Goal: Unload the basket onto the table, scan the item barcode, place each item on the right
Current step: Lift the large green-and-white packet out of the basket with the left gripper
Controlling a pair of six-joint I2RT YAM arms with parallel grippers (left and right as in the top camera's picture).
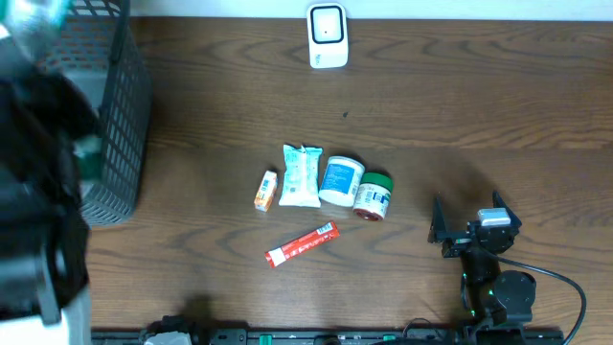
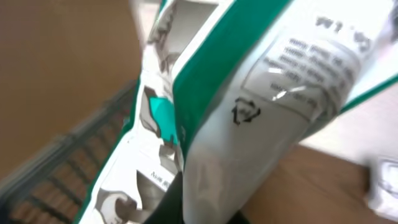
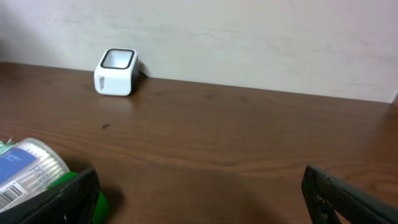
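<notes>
Nearest, on the right: right gripper [image 1: 467, 222] low over the table [image 1: 460, 105], jaws spread wide, holding nothing. Just beyond, mid-table: one red stick packet [image 1: 301, 243] lying slantwise, apart from the rest. Behind it, a row of four: one small orange-and-white box [image 1: 265, 190], one white-and-green pouch [image 1: 301, 176], one blue-labelled tub [image 1: 341, 180] and one green-lidded jar [image 1: 373, 195], the last three touching or nearly so. On the left: one dark mesh basket [image 1: 123, 115], and above it the left gripper [image 2: 194, 213] clamped on the white-and-green packet [image 2: 249, 124], raised off the table, blurred from overhead. Long axis slanted from lower left to upper right in the wrist view, printed label with recycling mark towards that camera. Farthest: one white scanner [image 1: 327, 36] at the far edge, well apart, nothing before it.
</notes>
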